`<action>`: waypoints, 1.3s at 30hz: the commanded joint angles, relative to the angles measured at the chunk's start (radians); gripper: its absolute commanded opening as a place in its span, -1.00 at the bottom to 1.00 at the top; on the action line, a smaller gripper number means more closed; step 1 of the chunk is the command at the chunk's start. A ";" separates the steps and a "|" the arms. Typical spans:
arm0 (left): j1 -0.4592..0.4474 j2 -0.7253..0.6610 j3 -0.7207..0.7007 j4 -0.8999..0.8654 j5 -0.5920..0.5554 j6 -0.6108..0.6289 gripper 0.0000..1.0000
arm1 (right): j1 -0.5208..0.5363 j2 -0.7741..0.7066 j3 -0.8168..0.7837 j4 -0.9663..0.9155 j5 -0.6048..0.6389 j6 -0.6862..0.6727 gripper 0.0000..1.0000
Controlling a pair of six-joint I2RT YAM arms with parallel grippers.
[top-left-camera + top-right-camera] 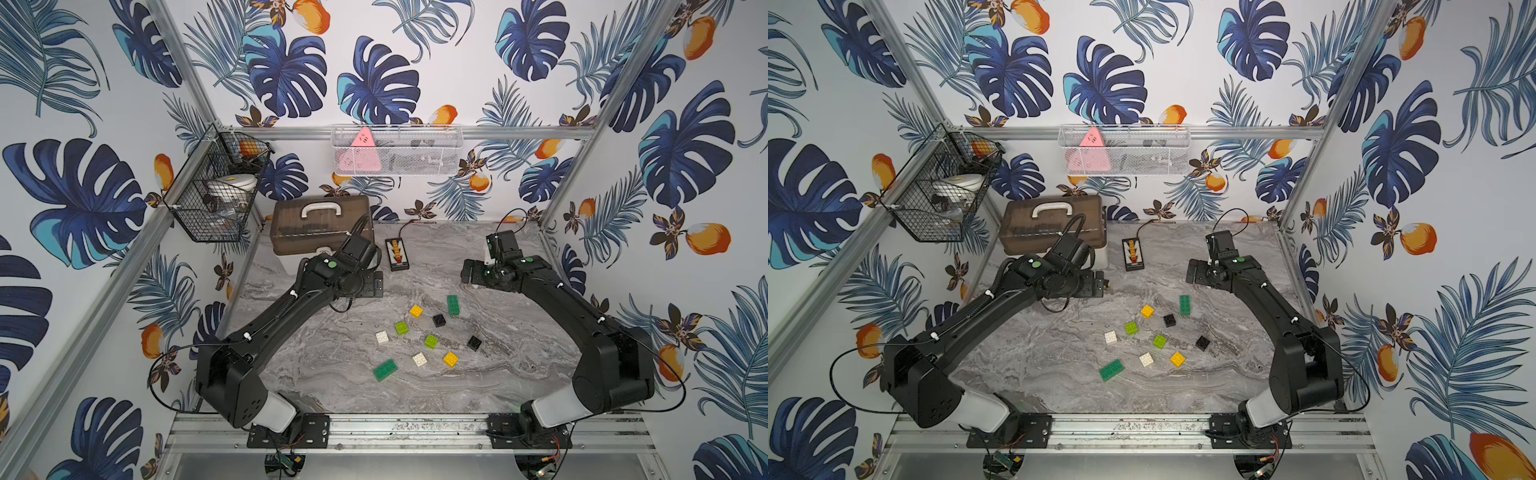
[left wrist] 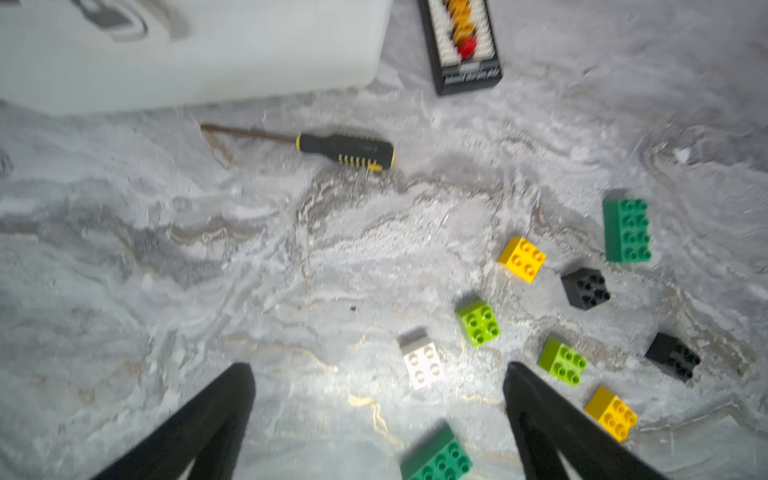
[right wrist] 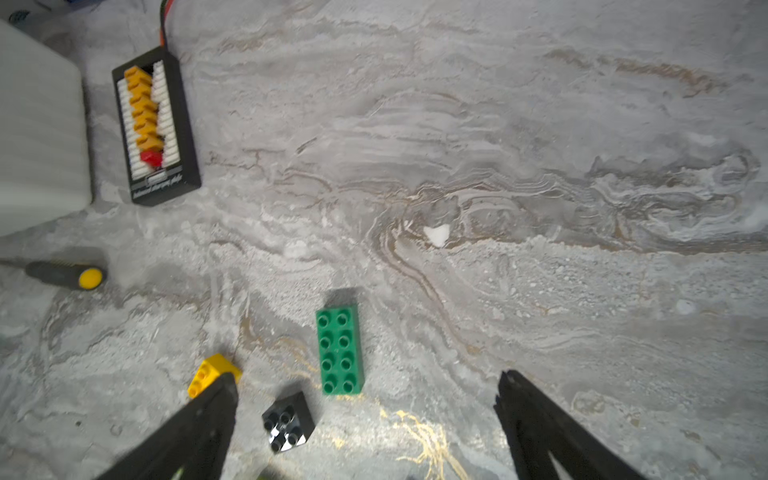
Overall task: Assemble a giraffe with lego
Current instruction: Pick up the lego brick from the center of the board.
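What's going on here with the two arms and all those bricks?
Nothing is being handled yet. The left gripper and right gripper are both open and empty, above the table. Ten lego bricks lie scattered and separate in both top views, and none are joined together.

Stereo pair mounted high over near edge of table, looking steeply down, whole workspace and back wall in frame; both top views near-identical, shifted slightly sideways. Left wrist camera: low, close, angled down across table toward lego, screwdriver, charger board. Right wrist camera: equally close, sharing screwdriver, charger board, long dark green brick; same brick visible from above too.
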 commanded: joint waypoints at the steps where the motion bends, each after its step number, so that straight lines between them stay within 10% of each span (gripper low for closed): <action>1: -0.022 -0.010 -0.036 -0.119 0.038 -0.121 0.98 | 0.053 -0.032 0.015 -0.136 -0.037 -0.009 1.00; 12: -0.038 -0.057 -0.255 0.071 0.185 -0.107 0.98 | 0.188 -0.223 -0.140 -0.317 -0.021 0.118 1.00; 39: -0.038 -0.008 -0.306 0.112 0.231 -0.080 0.98 | 0.279 0.325 0.027 -0.150 -0.097 -0.021 0.72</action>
